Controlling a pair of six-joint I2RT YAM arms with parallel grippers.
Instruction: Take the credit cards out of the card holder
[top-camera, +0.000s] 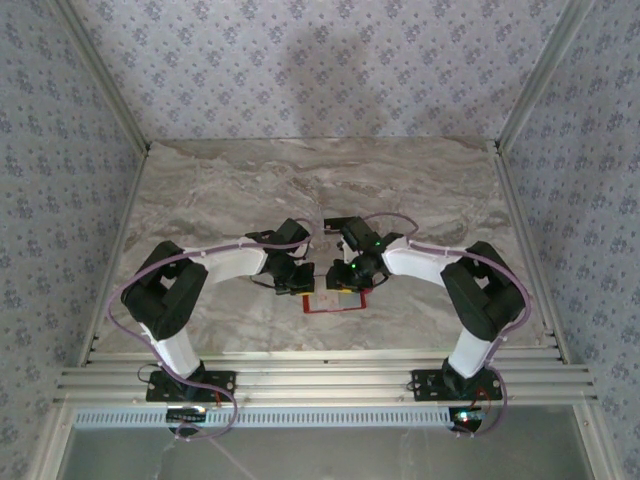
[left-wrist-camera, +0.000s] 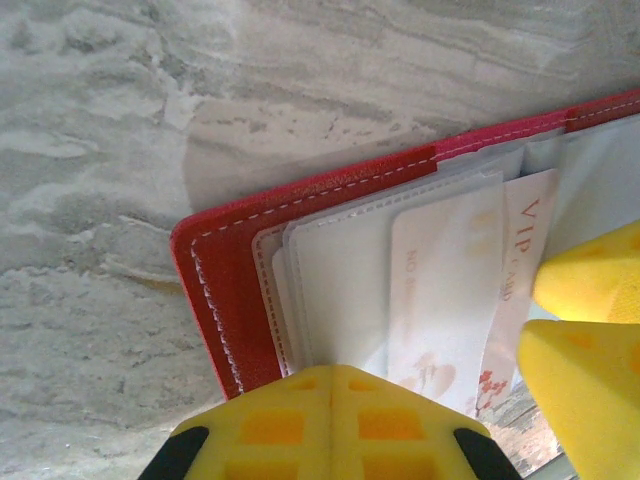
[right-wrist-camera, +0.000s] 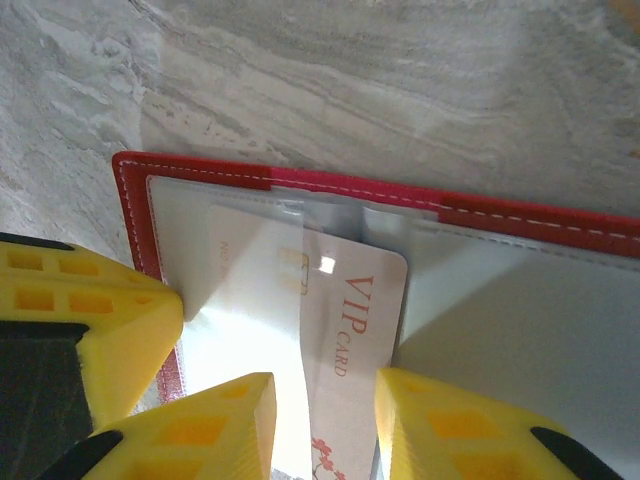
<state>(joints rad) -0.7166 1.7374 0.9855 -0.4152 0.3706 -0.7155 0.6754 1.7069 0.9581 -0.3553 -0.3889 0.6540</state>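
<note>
Mid-extraction: the clenched left tool (left-wrist-camera: 330, 385) pins the card holder (right-wrist-camera: 135, 200) at the middle of its left edge, while the right tool (right-wrist-camera: 323, 390) straddles a partly freed credit card (right-wrist-camera: 350, 310), though I cannot tell if it pinches; next, probably a firm grip and a pull clear.

Soft, even light; the overhead view is hazy and the close-ups are bright.
From above, contrast is low and slightly milky, with a faint broad shadow on the wall well beyond the card holder (top-camera: 335, 304). In the wrist views the holder's clear sleeves glare white and a small glint sits on the credit card (right-wrist-camera: 355, 330). A pale shadow lies on the table (left-wrist-camera: 100, 150) just beyond the holder's red edge, and the yellow fingers (right-wrist-camera: 440, 430) nearest the lens look soft.
</note>
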